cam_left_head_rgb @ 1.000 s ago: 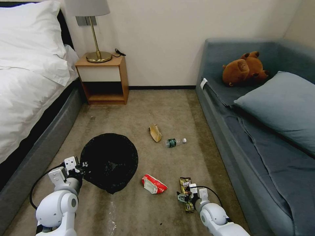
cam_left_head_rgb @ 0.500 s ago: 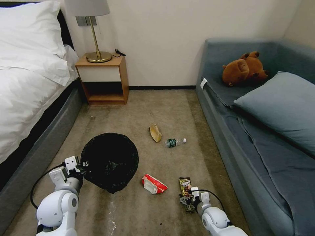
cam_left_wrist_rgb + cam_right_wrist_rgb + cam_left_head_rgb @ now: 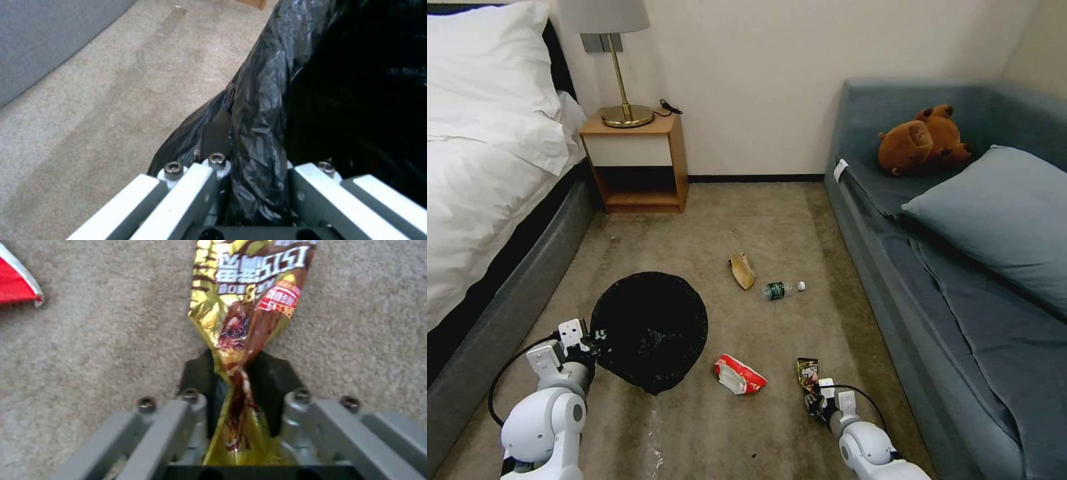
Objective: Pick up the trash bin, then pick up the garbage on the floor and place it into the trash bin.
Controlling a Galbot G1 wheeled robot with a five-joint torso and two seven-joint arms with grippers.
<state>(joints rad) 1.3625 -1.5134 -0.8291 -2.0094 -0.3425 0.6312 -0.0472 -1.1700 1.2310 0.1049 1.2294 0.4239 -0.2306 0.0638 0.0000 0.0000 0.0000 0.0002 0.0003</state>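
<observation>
The trash bin (image 3: 650, 327), round and lined with a crinkly black bag, hangs at the lower left of the head view. My left gripper (image 3: 590, 338) is shut on its rim (image 3: 258, 133), the bag pinched between the fingers. At the lower right my right gripper (image 3: 812, 397) is shut on the yellow-brown snack packet (image 3: 808, 375), which is squeezed narrow between the pads (image 3: 242, 386) and still down at the carpet. More garbage lies on the floor: a red-and-white wrapper (image 3: 739, 375), a clear bottle with a green label (image 3: 782, 289) and a tan paper scrap (image 3: 743, 269).
A bed (image 3: 487, 173) runs along the left, a blue sofa (image 3: 960, 267) with a pillow and plush toy along the right. A wooden nightstand (image 3: 637, 160) with a lamp stands against the far wall. Open carpet lies between them.
My right gripper closed on the snack packet, crumpling it, after moving down and slightly to the right. The left gripper and bin stayed nearly still.
</observation>
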